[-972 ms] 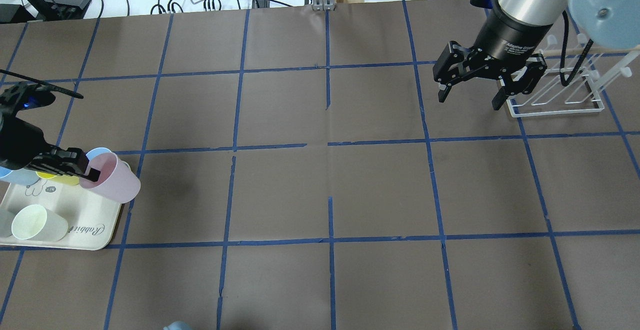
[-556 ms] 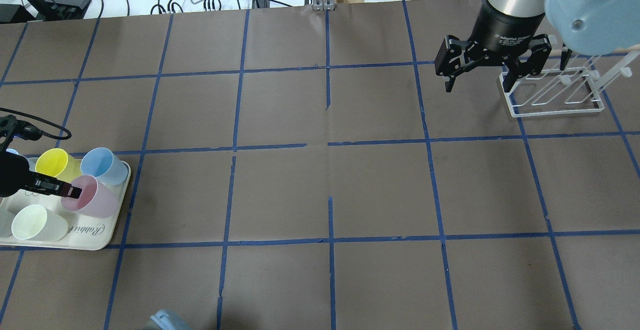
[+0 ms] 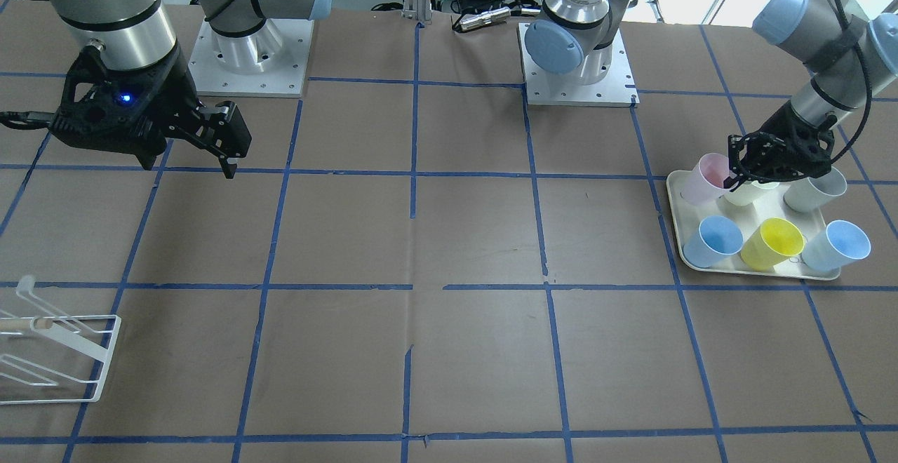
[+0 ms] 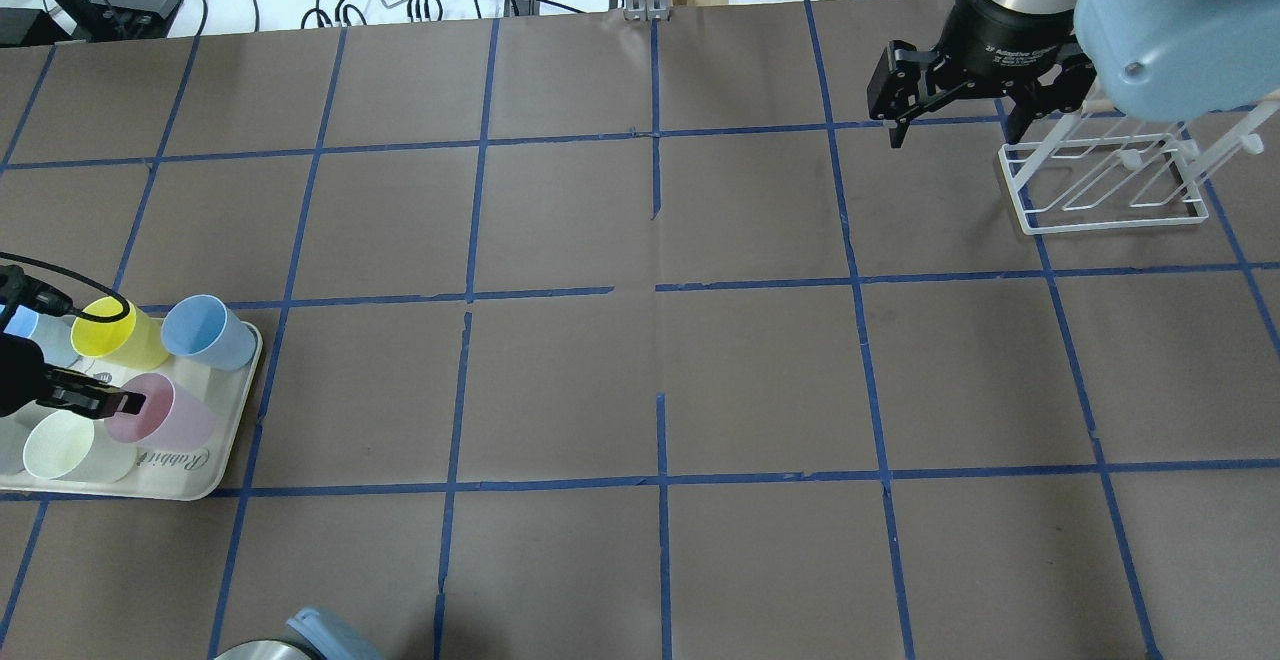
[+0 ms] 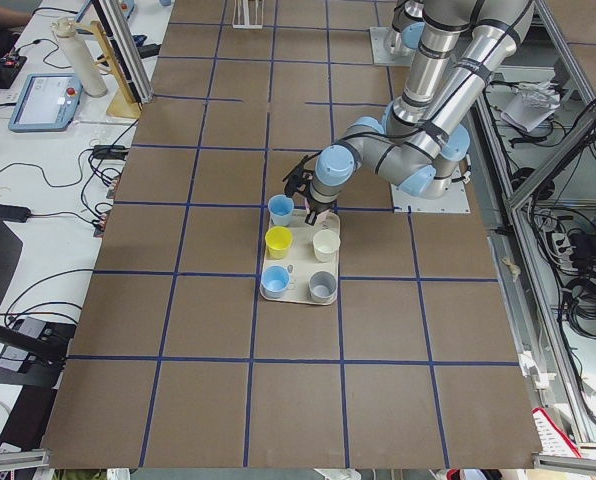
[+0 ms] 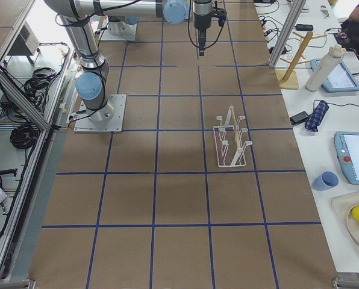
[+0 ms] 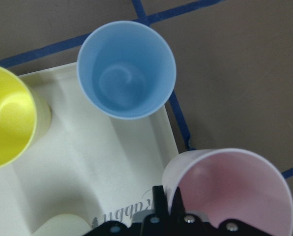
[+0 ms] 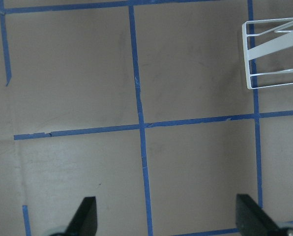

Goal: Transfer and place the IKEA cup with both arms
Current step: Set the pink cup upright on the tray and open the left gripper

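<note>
**Overhead:** IKEA cup [image 4: 160,415] is smooth pale-pink plastic, tapered, w/ no handle. It sits mouth-up on the cream tray [image 4: 238,410], at the tray's side twd table centre. L gripper [image 4: 125,403] is clamped on its rim, one black finger inside and one outside. A cream-white cup [image 4: 65,445] is just beside it; a yellow cup [image 4: 110,330] and a light blue cup [image 4: 205,332] stand behind. R gripper [image 4: 955,130] is well apart at the far side w/ fingers spread wide, gripping nothing, near a white wire rack [image 4: 1105,180]. The table [image 4: 760,370] has a matte brown paper cover w/ a blue tape grid.

**Front:** the tray is a rounded rectangle holding six cups in two rows of three. Pink cup is at the end of the row nearer the robot.

**Ext. left:** pink cup is mostly hidden behind the near arm's gripper.

**Ext. right:** the rack is a thin upright frame w/ pegs.

**L wrist:** the pink cup has a round mouth and a thin wall. A black finger presses the outside of its rim. The blue cup's inside is glossy.

**R wrist:** two black fingertips sit at the lower corners, far apart, w/ taped paper betw. them.
</note>
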You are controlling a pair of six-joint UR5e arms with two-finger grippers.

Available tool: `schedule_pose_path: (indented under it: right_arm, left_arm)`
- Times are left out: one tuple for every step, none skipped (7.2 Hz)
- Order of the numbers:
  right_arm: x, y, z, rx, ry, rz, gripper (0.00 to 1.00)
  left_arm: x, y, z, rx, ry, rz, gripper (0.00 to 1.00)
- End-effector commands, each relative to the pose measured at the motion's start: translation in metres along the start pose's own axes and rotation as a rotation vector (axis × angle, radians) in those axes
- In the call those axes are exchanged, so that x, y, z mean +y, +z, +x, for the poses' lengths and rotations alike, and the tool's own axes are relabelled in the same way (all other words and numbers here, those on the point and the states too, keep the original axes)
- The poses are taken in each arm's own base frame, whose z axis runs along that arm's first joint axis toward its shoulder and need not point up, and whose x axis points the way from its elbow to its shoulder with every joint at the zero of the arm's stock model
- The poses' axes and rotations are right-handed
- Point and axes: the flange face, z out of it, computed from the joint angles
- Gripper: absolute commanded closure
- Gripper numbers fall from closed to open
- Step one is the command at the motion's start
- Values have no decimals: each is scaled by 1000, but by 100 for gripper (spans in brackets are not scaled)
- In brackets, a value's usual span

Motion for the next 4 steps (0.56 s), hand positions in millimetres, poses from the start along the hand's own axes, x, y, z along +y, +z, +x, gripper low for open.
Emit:
schedule_pose_path:
  right_arm:
    - [5, -8, -4, -52, 9, 13, 0]
    - [5, -9, -8, -87, 24, 11, 0]
    - [6, -8, -9, -96, 30, 4, 0]
    - [7, -7, -9, -101, 30, -11, 0]
  left_arm:
    - [4, 6, -6, 10, -4, -4, 100]
    - [4, 10, -6, 18, -8, -8, 100]
    - [5, 12, -7, 25, -9, -8, 100]
    - [5, 15, -7, 31, -10, -12, 100]
